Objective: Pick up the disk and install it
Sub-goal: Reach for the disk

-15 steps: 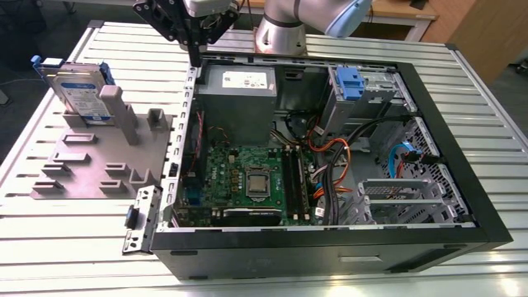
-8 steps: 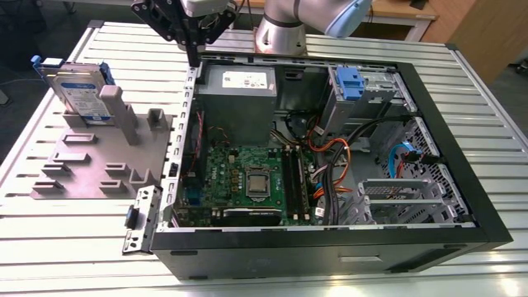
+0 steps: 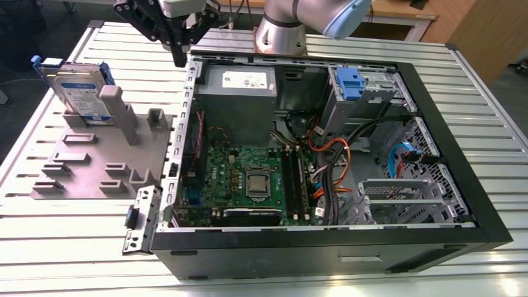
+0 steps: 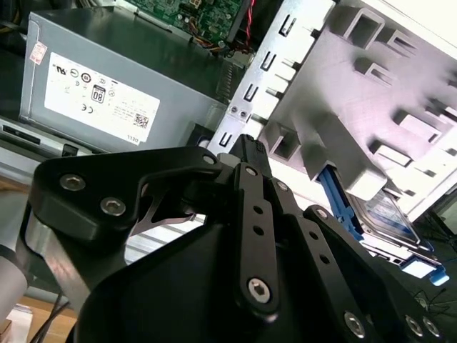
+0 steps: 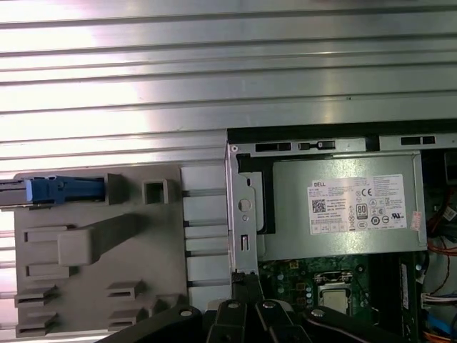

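Disk (image 3: 81, 93) pickup is not yet made: the end effector (image 3: 179, 57) hangs with its fingers pressed together on nothing, above the edge of the open computer case (image 3: 330, 250), close to the grey power supply (image 3: 235, 93). Toward the exterior view's left, the disk stands on edge in a grey holder (image 3: 91, 167) on the slatted surface (image 3: 49, 247), apart from the end effector. Both the grasp and the installation are left to do.

Black hand (image 3: 178, 60), silver screws (image 4: 258, 288), arm (image 3: 281, 28) apparently grey-blue
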`<state>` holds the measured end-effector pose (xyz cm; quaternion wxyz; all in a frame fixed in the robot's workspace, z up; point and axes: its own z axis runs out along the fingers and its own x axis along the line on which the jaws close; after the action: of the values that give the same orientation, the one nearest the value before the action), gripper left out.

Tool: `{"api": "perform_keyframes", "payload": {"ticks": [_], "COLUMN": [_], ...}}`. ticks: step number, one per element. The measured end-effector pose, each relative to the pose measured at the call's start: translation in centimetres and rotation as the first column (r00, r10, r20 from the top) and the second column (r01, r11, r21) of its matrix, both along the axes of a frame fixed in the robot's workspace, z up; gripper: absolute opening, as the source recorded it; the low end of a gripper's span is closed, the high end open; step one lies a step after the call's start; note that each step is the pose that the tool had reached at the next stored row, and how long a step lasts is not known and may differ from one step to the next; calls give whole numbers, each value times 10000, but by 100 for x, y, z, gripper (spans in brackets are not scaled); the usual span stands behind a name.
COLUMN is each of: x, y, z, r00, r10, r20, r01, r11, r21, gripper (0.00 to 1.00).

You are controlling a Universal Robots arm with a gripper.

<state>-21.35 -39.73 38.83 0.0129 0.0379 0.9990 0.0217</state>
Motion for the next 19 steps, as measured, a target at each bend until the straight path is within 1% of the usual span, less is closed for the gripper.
{"api": "perform_keyframes", "payload": {"ticks": [12, 13, 16, 19], "x": [-12, -12, -18, -74], "y": [2, 9, 58, 88], "z": [-1, -2, -5, -13], "r00": [10000, 10000, 10000, 10000], "r10": [-1, -2, -1, 0], "r20": [0, 0, -1, -1], "r01": [1, 2, 1, 0], "r11": [10000, 10000, 10000, 10000], "r21": [0, -1, -1, -1], "gripper": [11, 11, 11, 11]}}
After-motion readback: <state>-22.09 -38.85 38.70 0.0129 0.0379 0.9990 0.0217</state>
